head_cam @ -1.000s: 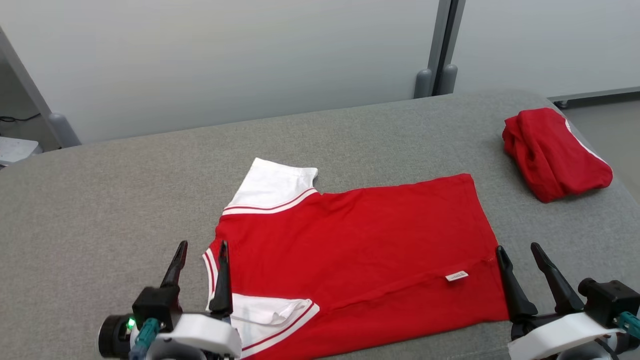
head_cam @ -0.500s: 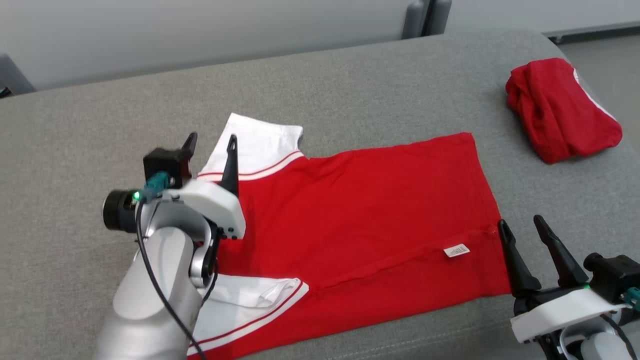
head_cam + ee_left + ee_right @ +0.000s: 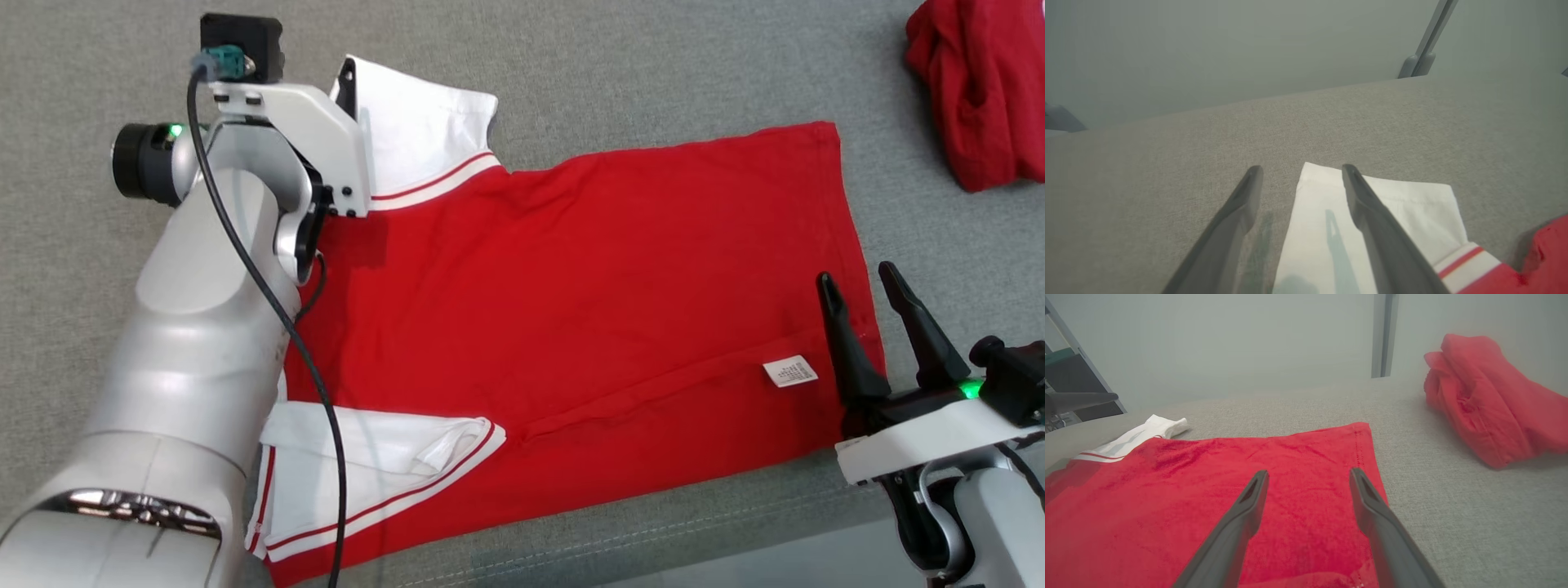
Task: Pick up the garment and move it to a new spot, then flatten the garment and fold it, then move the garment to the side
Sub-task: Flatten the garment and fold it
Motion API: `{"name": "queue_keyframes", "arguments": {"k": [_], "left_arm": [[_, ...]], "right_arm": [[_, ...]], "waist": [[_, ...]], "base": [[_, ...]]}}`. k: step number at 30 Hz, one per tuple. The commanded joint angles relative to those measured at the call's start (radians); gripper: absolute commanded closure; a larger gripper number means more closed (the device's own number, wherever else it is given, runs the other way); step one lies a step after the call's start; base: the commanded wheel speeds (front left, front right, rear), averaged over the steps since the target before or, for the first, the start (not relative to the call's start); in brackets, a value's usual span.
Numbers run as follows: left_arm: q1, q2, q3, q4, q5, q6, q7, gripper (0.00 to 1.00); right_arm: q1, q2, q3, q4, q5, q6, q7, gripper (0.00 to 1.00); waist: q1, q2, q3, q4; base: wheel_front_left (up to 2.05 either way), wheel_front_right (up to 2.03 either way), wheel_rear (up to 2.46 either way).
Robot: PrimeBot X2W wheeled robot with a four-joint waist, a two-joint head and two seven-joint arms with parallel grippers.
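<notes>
A grey woven surface (image 3: 1167,143) is spread beneath and ahead of the left gripper (image 3: 1302,167). Beyond its far edge a pale, matte wall panel (image 3: 1229,49) is seen, divided up and to the right of the fingers by a grey post (image 3: 1431,36) on rounded feet. Far to the left of the right gripper (image 3: 1309,472), dark furniture (image 3: 1073,375) is glimpsed. Everything is lit softly and evenly.

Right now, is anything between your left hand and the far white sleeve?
Nothing visible. The left hand hangs open just above the white sleeve, straddling its corner edge, with only bare grey surface beside it.
</notes>
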Motion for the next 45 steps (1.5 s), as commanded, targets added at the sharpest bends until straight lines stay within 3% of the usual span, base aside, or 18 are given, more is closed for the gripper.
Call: {"name": "queue_keyframes", "arguments": {"k": [1,13,27,28,29,30,39,43,45], "left_arm": [[-0.042,0.023,0.015,-0.009,-0.002,-0.007,0.003,0.0],[-0.205,0.037,-0.012,0.18,0.003,-0.037,0.03,0.0],[-0.252,0.036,-0.048,0.244,0.005,-0.051,0.032,0.0],[-0.253,0.036,-0.049,0.245,0.004,-0.05,0.024,0.33],[-0.254,0.036,-0.049,0.246,0.003,-0.049,0.018,0.8],[-0.255,0.035,-0.05,0.247,0.001,-0.05,0.015,1.0],[-0.265,0.038,-0.061,0.257,-0.005,-0.055,0.014,1.0],[-0.287,0.047,-0.069,0.258,-0.004,-0.062,-0.006,1.0],[-0.301,0.055,-0.074,0.256,-0.002,-0.069,-0.02,1.0]], "right_arm": [[-0.009,-0.021,0.016,-0.032,0.011,0.0,-0.013,0.0],[-0.041,-0.015,0.025,-0.032,0.012,0.0,-0.013,0.0],[-0.056,-0.011,0.027,-0.034,0.012,0.0,-0.013,0.0],[-0.058,-0.011,0.027,-0.035,0.012,0.0,-0.013,0.0],[-0.059,-0.011,0.028,-0.035,0.012,0.0,-0.013,0.0],[-0.06,-0.011,0.028,-0.035,0.013,0.0,-0.013,0.0],[-0.082,-0.014,0.039,-0.033,0.022,0.0,-0.013,0.0],[-0.138,-0.016,0.045,0.0,0.123,0.0,-0.013,0.0],[-0.195,-0.049,0.081,0.044,0.178,0.0,-0.007,0.0]], "waist": [[0.0,0.0,0.038,-0.011],[0.0,0.0,0.102,-0.058],[0.0,0.0,0.119,-0.069],[0.0,0.0,0.119,-0.069],[0.0,0.0,0.119,-0.069],[0.0,0.0,0.119,-0.069],[0.0,0.0,0.12,-0.066],[0.0,0.0,0.125,-0.059],[0.0,0.0,0.129,-0.056]], "base": [[0.0,0.0,0.0],[0.0,0.0,0.0],[0.0,0.0,0.0],[0.0,0.0,0.0],[0.0,0.0,0.0],[0.0,0.0,0.0],[0.0,0.0,0.0],[0.0,0.0,0.0],[0.0,0.0,0.0]]}}
